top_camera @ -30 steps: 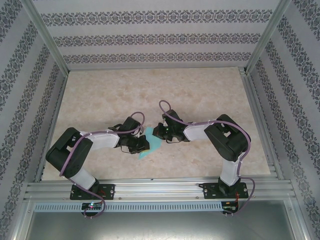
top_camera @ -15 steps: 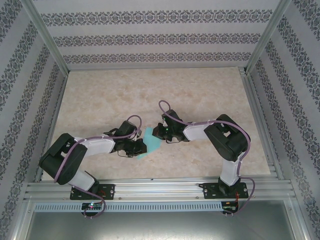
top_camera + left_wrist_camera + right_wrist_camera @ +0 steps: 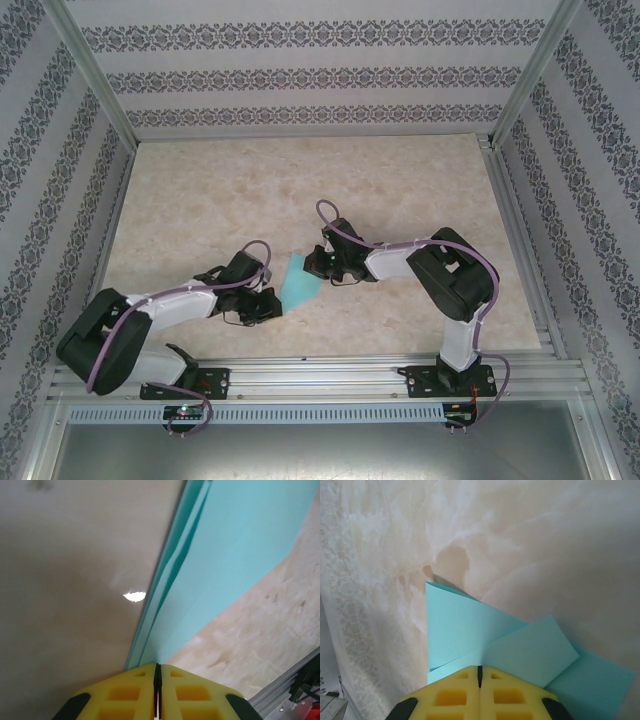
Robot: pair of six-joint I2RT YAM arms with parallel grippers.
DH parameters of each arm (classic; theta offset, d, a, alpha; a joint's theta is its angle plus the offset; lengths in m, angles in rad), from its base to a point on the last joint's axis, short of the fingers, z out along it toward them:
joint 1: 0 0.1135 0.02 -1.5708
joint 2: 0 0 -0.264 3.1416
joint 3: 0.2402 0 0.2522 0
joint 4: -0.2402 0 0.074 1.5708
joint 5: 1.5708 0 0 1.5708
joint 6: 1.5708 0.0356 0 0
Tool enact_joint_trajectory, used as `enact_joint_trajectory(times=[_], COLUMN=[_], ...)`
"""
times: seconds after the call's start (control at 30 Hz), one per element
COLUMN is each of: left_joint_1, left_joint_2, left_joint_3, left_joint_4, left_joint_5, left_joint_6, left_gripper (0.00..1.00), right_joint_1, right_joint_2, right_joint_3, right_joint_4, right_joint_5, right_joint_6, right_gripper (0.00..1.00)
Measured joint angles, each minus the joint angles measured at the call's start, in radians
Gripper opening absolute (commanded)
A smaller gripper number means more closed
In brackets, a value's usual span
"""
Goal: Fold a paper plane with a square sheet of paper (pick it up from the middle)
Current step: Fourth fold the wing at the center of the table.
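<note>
The right gripper clamps one end and the part-open left gripper (image 3: 272, 300) moves beside the other end of the partly folded turquoise paper (image 3: 298, 287) near the front of the table (image 3: 400, 195), apparently mid-fold; the next crease likely demands keeping edges aligned.

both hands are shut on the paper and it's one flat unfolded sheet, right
Only the right hand is shut on the paper; the left is part open at its edge, and the paper is folded: the right wrist view shows overlapping flaps.
</note>
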Motion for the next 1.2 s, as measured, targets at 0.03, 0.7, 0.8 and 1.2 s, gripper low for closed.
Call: enact_joint_trajectory(times=[0.03, 0.7, 0.8, 1.2], left_joint_1=[0.0, 0.01, 0.013, 0.013], left_joint_2=[-0.023, 0.259, 0.241, 0.106], left_joint_3=[-0.002, 0.167, 0.136, 0.052], left_joint_4=[-0.019, 0.19, 0.218, 0.098], left_joint_5=[-0.004, -0.009, -0.01, 0.004], left_joint_6=[-0.003, -0.117, -0.123, -0.056], left_gripper=[0.16, 0.17, 0.18, 0.21], right_joint_1=[0.0, 0.0, 0.0, 0.0], right_joint_2=[0.0, 0.0, 0.0, 0.005], right_joint_3=[0.0, 0.002, 0.002, 0.016], right_joint_4=[0.0, -0.003, -0.004, -0.022], right_joint_5=[0.0, 0.0, 0.0, -0.002], right_joint_6=[0.0, -0.003, -0.003, -0.008], right_gripper=[0.04, 0.05, 0.05, 0.05])
